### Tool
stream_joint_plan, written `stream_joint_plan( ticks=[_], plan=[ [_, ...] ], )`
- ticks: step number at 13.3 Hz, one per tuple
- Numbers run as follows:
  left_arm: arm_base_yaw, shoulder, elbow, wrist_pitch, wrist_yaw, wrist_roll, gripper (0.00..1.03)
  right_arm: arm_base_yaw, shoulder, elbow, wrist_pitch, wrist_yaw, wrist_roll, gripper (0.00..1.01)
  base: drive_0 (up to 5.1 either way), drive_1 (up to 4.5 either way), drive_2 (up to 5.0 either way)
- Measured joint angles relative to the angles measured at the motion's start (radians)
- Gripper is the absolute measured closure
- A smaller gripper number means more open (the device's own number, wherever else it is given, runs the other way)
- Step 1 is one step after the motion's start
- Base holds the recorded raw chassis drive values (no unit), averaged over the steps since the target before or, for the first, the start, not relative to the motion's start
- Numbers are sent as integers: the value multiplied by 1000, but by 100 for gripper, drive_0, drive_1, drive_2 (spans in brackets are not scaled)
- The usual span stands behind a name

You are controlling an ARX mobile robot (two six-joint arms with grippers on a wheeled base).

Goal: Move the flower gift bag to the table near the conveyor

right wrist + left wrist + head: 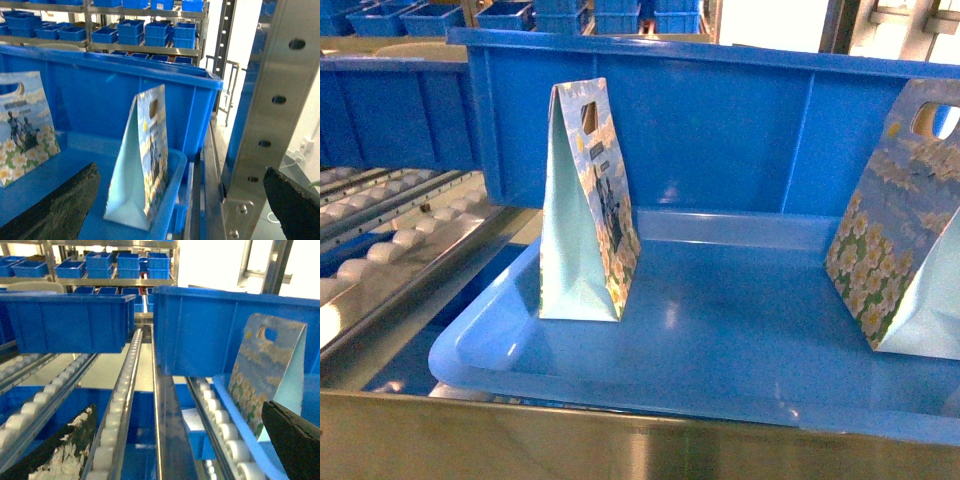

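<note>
Two flower gift bags stand upright in a shallow blue tray [490,350] on the conveyor [400,240]. One bag [585,200] is at the tray's left, the other [905,240] at its right edge. Neither gripper shows in the head view. My left gripper [178,412] is open over the roller tracks, with a bag [265,370] just left of its right finger [295,440]. My right gripper [181,175] is open and holds nothing. One bag [145,160] stands ahead between its fingers, apart from both, and another [25,125] is further left. The table is out of view.
A tall blue bin [720,120] stands right behind the tray. A shiny steel rail [620,440] runs along the front. A steel upright post [270,115] rises close to the right gripper's right finger [295,207]. Shelves of blue bins [125,265] fill the background.
</note>
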Motion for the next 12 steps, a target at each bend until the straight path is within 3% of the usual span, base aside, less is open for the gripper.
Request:
stream_joint_plan(
  ticks=[3, 5, 7, 9, 12],
  plan=[
    [-20, 111, 64, 83, -2, -8, 5, 26, 80, 42, 58, 20, 0, 3, 0, 0, 0],
    [-74, 268, 158, 148, -22, -18, 5, 58, 217, 114, 108, 23, -1, 3, 0, 0, 0],
    [-133, 388, 246, 138, -49, -29, 5, 93, 335, 181, 111, 27, 2, 3, 0, 0, 0],
    [-193, 465, 336, 92, -98, -37, 5, 147, 387, 225, 100, 79, 3, 3, 0, 0, 0],
    [-205, 466, 346, 90, -112, -37, 5, 146, 380, 228, 98, 90, 3, 3, 0, 0, 0]
  ],
)
